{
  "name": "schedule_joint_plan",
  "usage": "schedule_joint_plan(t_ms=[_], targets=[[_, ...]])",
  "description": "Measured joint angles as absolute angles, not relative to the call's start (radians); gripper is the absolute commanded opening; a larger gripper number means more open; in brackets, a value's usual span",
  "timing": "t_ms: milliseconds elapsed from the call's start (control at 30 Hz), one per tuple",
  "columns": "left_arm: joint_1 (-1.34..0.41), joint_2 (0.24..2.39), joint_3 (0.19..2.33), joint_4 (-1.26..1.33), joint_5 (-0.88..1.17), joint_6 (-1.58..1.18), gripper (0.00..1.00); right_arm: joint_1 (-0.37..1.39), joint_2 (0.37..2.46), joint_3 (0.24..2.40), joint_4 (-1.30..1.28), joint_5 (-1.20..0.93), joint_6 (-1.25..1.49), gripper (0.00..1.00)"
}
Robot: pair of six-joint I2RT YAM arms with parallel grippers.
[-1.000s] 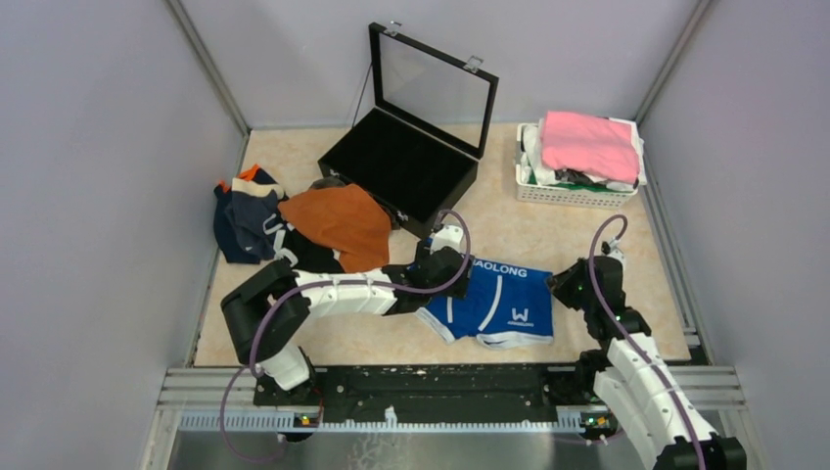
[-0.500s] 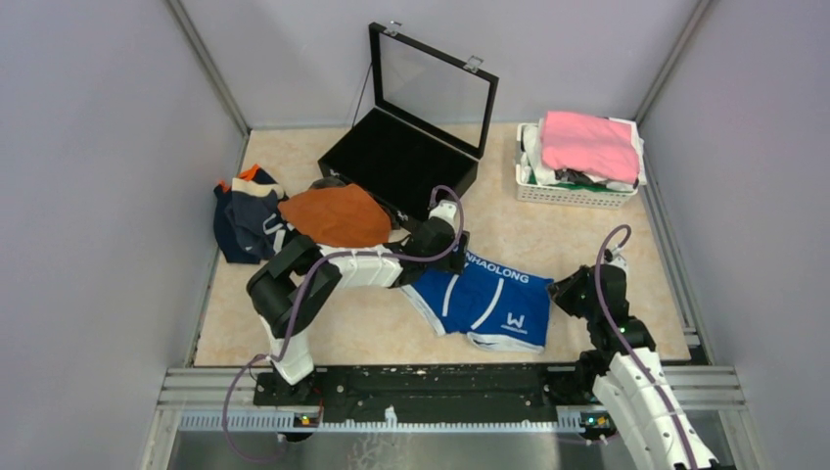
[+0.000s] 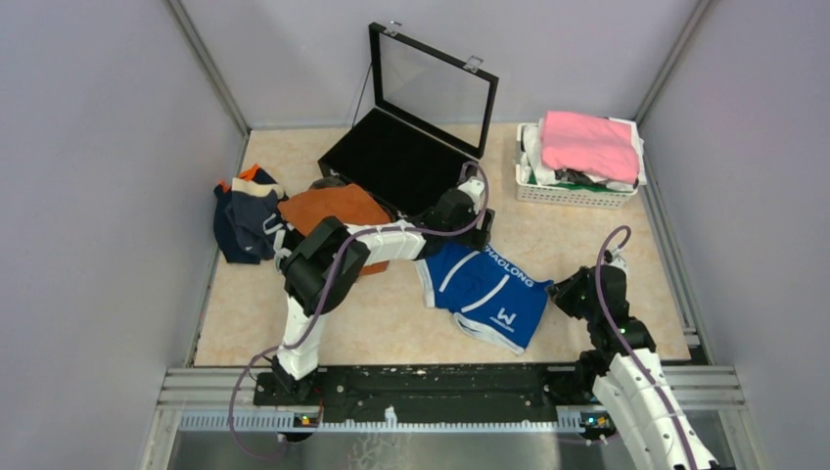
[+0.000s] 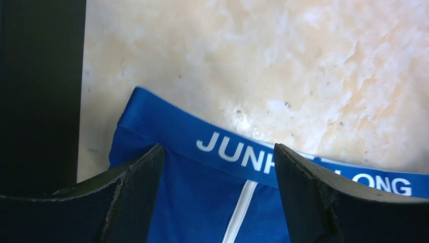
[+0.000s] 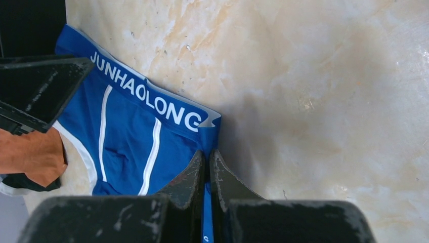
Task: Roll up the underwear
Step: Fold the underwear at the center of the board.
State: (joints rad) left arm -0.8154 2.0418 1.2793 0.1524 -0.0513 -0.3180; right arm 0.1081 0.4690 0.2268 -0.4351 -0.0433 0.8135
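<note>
The royal blue underwear (image 3: pixel 484 289) lies flat and tilted on the table, its white-lettered waistband (image 4: pixel 222 149) facing the back. My left gripper (image 3: pixel 472 227) (image 4: pixel 218 152) hangs open over the waistband's left end, its fingers (image 4: pixel 136 187) straddling the cloth without pinching it. My right gripper (image 3: pixel 565 291) (image 5: pixel 207 154) is shut on the underwear's (image 5: pixel 131 136) right edge, blue fabric showing between its jaws. More underwear, rust-orange (image 3: pixel 338 211) and navy (image 3: pixel 245 220), is heaped at the left.
An open black case (image 3: pixel 406 162) with a glass lid stands just behind the left gripper, its wall close by (image 4: pixel 40 91). A white basket (image 3: pixel 577 191) holding a pink folded cloth (image 3: pixel 590 142) sits at the back right. Grey walls close in both sides.
The left arm swung right and toward the back, ending near the case, gripper still open. The blue underwear turned so its waistband now slants. The right gripper stayed shut on it.
</note>
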Motion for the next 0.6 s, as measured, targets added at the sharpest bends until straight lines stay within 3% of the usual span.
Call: schedule_joint_plan(t_ms=[200, 367, 600], targets=[[-0.813, 2.032, 1.321, 0.134, -0.038, -0.279, 0.85, 0.108, 0.496, 0.223, -0.414, -0.045, 0.816, 0.0], [-0.827, 1.886, 1.203, 0.105, -0.046, -0.278, 0.85, 0.108, 0.528, 0.223, -0.385, -0.046, 0.816, 0.0], [-1.032, 1.671, 1.048, 0.112, -0.105, -0.296, 0.83, 0.108, 0.54, 0.223, -0.382, -0.046, 0.817, 0.0]])
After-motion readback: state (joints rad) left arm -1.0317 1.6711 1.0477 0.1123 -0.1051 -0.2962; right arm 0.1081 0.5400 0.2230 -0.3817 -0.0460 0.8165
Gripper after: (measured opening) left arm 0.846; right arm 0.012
